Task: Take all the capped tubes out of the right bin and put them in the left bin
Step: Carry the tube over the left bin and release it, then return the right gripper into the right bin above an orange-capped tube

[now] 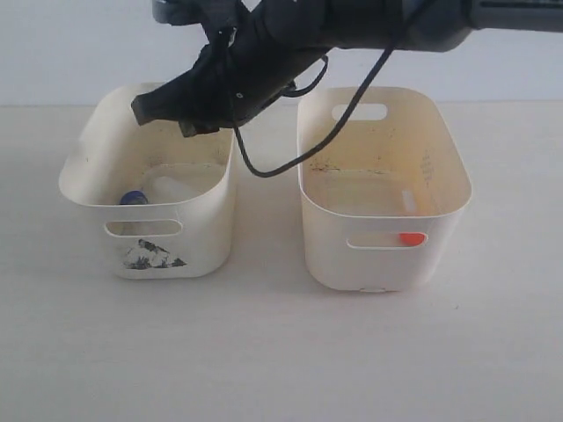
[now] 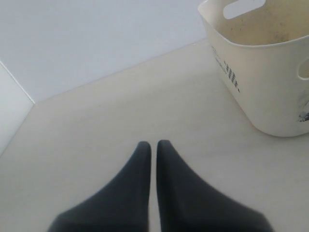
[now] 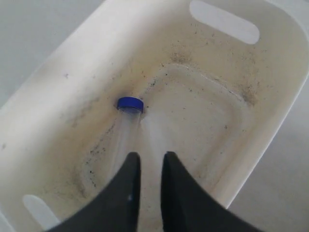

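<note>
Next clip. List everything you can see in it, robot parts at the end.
left bin: one, cream with a black front mark, left on the table.
right bin: one, cream with a plain front, beside it.
blue-capped tube: one, clear, lying in the left bin; blurred clear shape beside it, cannot tell what.
orange-red-capped tube: one, in the right bin, cap showing through the front slot.
table: one, cream.
cable: one, black, hanging from the arm.
left pincer: black, shut, over bare table.
right pincer: black, slightly apart, empty, over the left bin.
</note>
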### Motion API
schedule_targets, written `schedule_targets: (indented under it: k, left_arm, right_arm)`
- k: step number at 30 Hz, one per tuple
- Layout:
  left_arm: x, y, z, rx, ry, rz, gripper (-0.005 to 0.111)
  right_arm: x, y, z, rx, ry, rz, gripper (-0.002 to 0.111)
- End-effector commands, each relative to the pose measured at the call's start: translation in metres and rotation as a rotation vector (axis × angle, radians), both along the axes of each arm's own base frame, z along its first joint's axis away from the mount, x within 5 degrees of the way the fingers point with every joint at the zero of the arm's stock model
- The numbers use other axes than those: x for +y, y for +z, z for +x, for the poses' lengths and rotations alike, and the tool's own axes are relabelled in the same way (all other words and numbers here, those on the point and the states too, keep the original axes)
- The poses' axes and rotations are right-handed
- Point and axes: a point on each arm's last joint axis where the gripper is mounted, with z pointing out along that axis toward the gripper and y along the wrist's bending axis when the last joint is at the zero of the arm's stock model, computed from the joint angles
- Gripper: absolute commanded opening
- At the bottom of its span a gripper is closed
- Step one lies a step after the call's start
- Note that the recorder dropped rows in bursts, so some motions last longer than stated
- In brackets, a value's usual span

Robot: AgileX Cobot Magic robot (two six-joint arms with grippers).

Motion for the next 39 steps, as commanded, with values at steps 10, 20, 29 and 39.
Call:
schedule_targets:
  k: [10,20,29,39]
  left_arm:
    - [-0.001,0.002,0.0,-0.008,-0.005,-0.013,0.004]
    - [-0.001,0.002,0.0,-0.008,-0.005,-0.013,0.004]
    - [-0.001,0.002,0.0,-0.008,-0.005,-0.013,0.004]
    - [-0.001,0.002,0.0,-0.008,-0.005,-0.013,0.004]
  right_arm:
    - [-0.085,0.081,-0.019,0.013,-0.179,-0.117,0.002]
    - [-0.144,0.056,-0.007,0.284,-0.329,-0.236,0.002]
    - [-0.14,0.021,0.01,0.337,-0.311,-0.294,0.002]
    - [-0.131,-0.025,0.034,0.377,-0.373,-0.262,0.002]
